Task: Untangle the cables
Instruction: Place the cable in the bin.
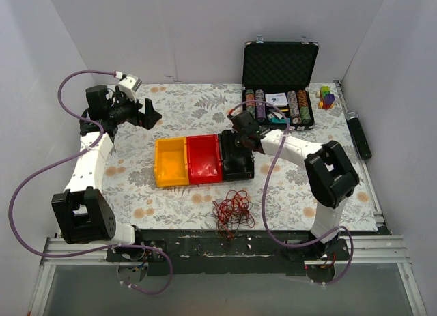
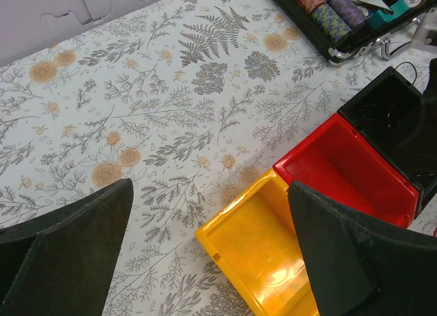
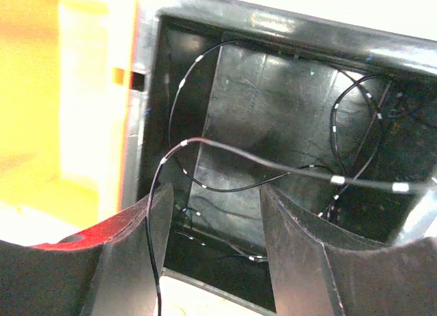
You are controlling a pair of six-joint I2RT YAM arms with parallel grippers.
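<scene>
Cables: the bulk is a dark red tangle (image 1: 232, 212) lying on the surface (image 1: 287, 193) near its front edge, well apart from both my pincers; a few darker strands seem to trail from its near side.
Black cable: one thin black cable (image 3: 205, 140) with pale bands is looped inside the black bin (image 3: 273, 77), and one run of it crosses just past my right fingertips.
Bins: the red bin (image 1: 205, 159) and yellow bin (image 1: 171, 164) sit touching in a row with the black one, and both look empty from my left wrist.
Right pincer: my right pincer (image 3: 216, 192) hangs over the black bin with its fingers apart, clamped on nothing (the strand passes by them, not between closed pads).
Left pincer: my left pincer (image 2: 210, 188) hovers wide apart above the bare surface beyond the yellow bin, holding nothing.
Done: I judge one black cable is freed and sorted.
Left: the red knot is untouched as a heap, so most of the work remains.
</scene>
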